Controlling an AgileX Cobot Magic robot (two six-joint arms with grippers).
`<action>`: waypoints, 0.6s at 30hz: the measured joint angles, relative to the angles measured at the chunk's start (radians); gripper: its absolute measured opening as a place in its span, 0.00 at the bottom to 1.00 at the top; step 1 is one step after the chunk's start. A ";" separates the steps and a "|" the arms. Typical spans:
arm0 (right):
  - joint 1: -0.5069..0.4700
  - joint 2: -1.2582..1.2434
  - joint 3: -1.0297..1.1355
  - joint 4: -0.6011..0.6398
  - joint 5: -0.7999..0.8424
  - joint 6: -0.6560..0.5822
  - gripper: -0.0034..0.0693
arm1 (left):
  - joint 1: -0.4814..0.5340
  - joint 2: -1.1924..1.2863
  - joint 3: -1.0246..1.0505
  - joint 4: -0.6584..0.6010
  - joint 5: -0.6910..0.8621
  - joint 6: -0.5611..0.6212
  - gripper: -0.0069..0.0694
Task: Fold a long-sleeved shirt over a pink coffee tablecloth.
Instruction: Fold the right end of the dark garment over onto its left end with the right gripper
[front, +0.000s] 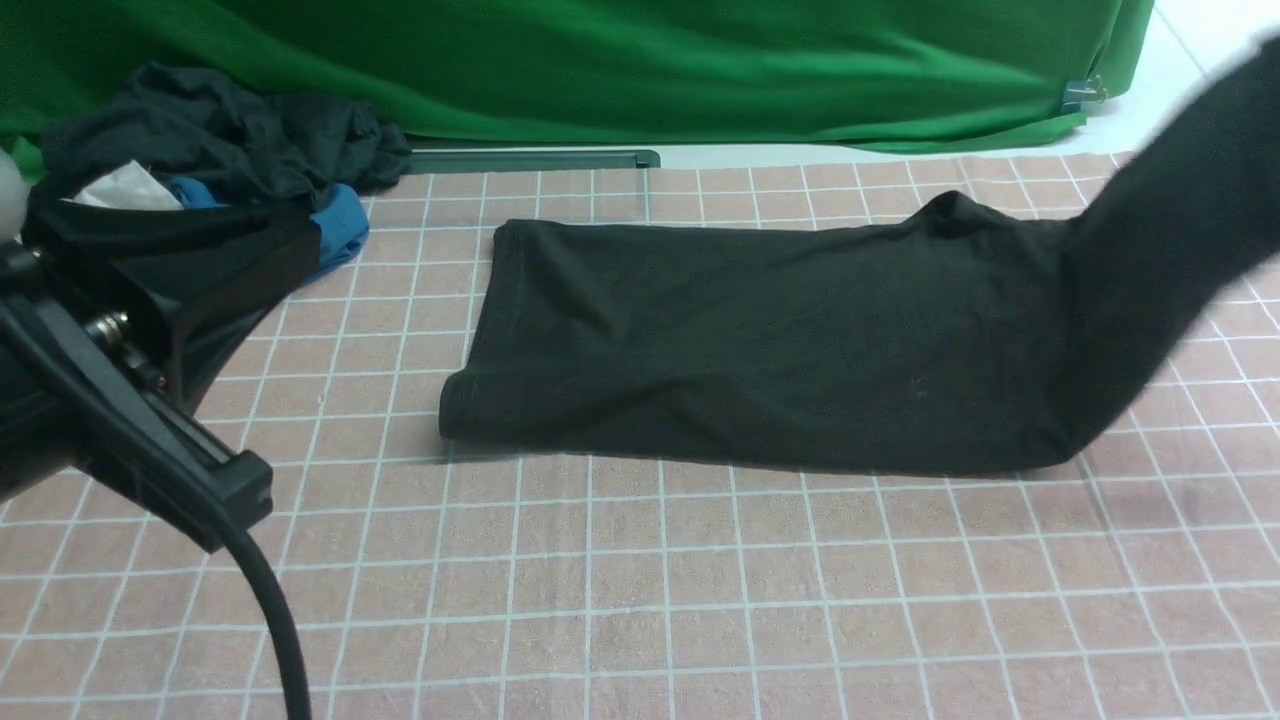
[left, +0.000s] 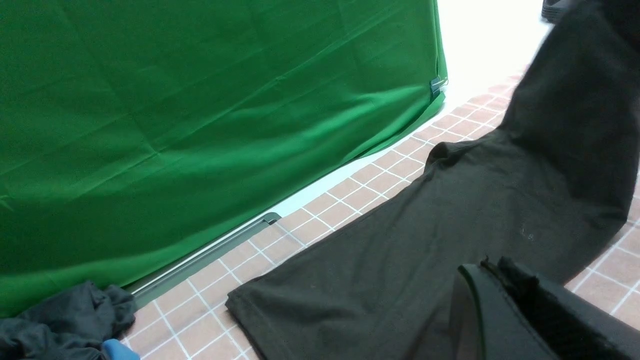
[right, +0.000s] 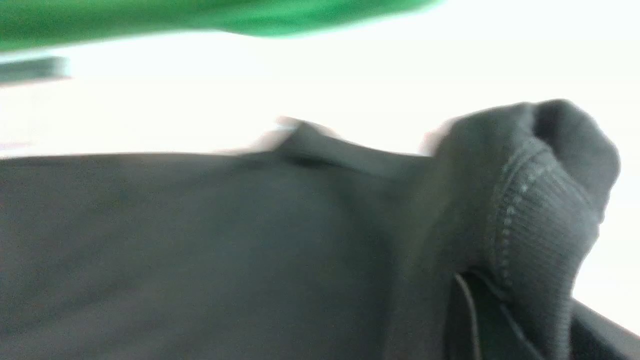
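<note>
Long-sleeved shirt (front: 760, 340): folded to a long band across pink coffee tablecloth (front: 640, 600), right end raised off the cloth.
Right gripper (right: 537, 325): clamped on ribbed edge (right: 530, 220), probably to carry that end over for a fold.
Left gripper (left: 505, 295): jaws together, held aside at left.

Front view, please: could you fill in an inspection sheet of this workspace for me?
Surface: pink coffee tablecloth, flat, white grid.
Job's things: long-sleeved shirt, a long band, its right end lifted.
Clutter: garment heap, far left.
Grippers: left gripper shut, contents unclear; right gripper shut on the shirt's raised end.
Cables: black cable under the left arm.
Surroundings: green backdrop, metal rail at its foot.
</note>
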 joint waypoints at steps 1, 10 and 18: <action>0.048 0.000 -0.018 0.061 -0.008 -0.028 0.12 | 0.000 0.000 0.000 0.000 0.000 0.001 0.11; 0.289 0.136 -0.221 0.163 0.009 -0.047 0.12 | 0.000 0.000 0.000 0.021 0.007 0.001 0.11; 0.429 0.314 -0.417 0.197 0.121 -0.046 0.12 | 0.000 0.000 0.000 0.039 0.007 0.001 0.11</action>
